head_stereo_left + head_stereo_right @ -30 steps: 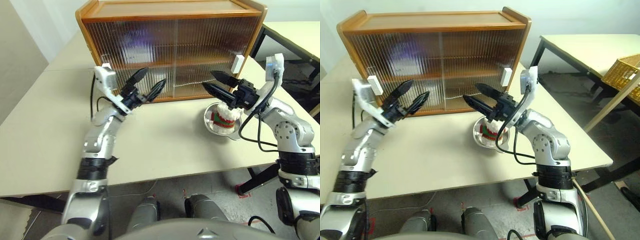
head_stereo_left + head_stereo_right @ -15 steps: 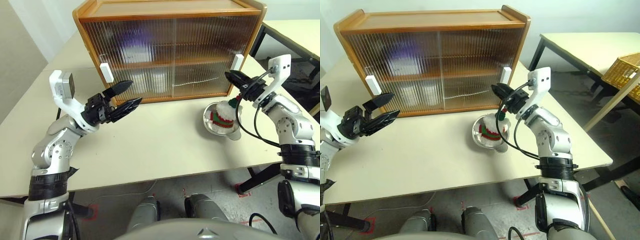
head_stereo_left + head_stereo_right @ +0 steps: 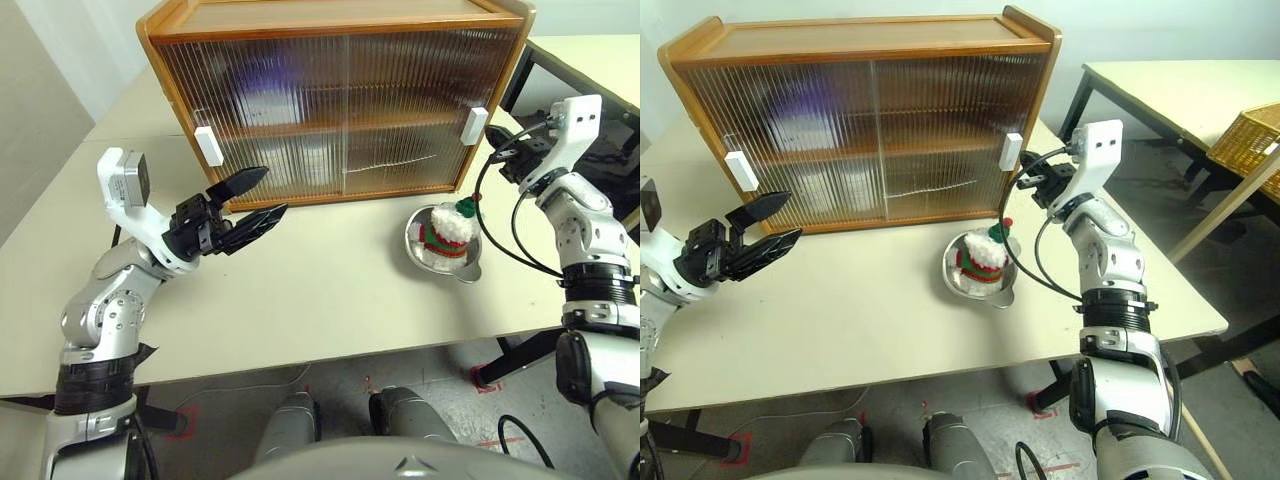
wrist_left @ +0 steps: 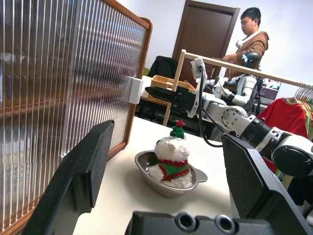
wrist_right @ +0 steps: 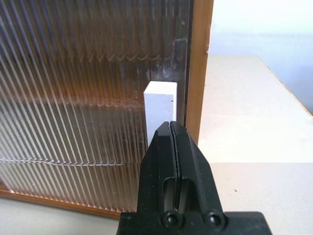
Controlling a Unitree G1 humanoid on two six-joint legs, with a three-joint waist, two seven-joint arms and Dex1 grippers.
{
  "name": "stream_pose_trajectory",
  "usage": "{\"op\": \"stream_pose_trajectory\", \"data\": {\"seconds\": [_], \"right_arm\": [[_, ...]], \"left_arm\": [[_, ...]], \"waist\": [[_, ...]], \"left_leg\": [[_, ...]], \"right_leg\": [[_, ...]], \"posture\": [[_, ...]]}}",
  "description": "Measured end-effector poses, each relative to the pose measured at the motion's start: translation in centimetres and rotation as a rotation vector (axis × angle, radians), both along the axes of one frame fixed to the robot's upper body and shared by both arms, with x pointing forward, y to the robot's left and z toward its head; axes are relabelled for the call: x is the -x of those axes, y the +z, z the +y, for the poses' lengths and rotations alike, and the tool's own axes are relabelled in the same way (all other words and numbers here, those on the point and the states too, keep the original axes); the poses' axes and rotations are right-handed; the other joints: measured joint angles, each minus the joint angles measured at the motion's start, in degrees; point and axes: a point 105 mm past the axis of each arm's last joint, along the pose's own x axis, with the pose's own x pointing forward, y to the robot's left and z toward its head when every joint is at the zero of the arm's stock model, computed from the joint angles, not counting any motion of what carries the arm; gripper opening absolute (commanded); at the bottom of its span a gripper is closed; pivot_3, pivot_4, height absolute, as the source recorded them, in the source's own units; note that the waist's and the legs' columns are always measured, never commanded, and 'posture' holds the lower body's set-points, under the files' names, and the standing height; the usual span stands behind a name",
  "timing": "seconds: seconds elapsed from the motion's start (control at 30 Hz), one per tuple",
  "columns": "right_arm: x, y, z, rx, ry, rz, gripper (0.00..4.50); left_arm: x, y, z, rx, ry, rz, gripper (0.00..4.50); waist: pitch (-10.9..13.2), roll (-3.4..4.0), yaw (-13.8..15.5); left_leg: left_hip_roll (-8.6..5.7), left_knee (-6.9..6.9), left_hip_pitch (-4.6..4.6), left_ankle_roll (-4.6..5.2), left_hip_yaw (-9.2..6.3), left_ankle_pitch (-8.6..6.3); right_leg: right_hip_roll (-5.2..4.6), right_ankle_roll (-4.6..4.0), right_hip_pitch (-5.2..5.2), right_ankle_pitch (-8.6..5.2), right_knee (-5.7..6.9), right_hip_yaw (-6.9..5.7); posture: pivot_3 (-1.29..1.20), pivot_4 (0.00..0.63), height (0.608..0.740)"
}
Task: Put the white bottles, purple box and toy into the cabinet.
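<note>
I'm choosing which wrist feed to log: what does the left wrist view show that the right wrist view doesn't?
Left wrist only: the fluffy white plush toy in a shiny metal bowl, a person behind, and the open left end effector. Both: the shut right end effector just before the handle, the brown wooden cabinet, its ribbed door closed, and its white rectangular handle.

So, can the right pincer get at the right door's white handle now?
Probably yes. The right pincer, shut, points straight at the handle on the cabinet door, and nothing stands between them.
</note>
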Motion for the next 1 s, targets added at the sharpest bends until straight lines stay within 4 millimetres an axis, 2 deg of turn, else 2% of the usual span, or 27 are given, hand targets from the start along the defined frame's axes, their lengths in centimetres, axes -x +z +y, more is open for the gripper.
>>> {"op": "stream_pose_trajectory", "data": {"seconds": [0.2,0.53,0.9,1.0], "right_arm": [[-0.7,1.1,0.1,0.012,-0.036,-0.013,0.04],[-1.3,0.9,1.1,0.01,-0.042,0.036,0.04],[-1.2,1.1,6.8,-0.048,0.116,0.065,0.04],[-1.0,0.9,9.0,-0.068,0.175,0.076,0.04]], "left_arm": [[-0.1,0.1,0.0,0.009,0.012,-0.013,4.5],[-0.2,0.2,0.0,0.018,0.031,-0.038,4.5],[-0.3,0.2,0.0,0.009,0.045,-0.049,4.5],[-0.3,0.2,0.0,0.007,0.046,-0.05,4.5]], "waist": [[0.0,0.01,0.0],[0.0,0.01,0.1],[0.0,0.02,0.1],[0.0,0.02,0.1]], "left_leg": [[0.01,-0.02,0.0,-0.09,-0.01,-0.05],[0.01,-0.03,0.0,-0.12,-0.01,-0.07],[0.01,-0.2,0.0,-0.05,-0.01,-0.02],[0.01,-0.29,0.0,0.01,-0.01,0.01]], "right_leg": [[0.0,-0.04,-0.01,0.0,0.01,-0.01],[0.0,-0.08,-0.02,0.02,0.01,-0.01],[0.01,-0.23,-0.13,0.05,0.02,-0.02],[0.02,-0.3,-0.19,0.06,0.04,-0.03]], "posture": [[-0.05,0.044,0.74],[-0.05,0.042,0.74],[-0.04,0.036,0.74],[-0.03,0.033,0.74]]}}
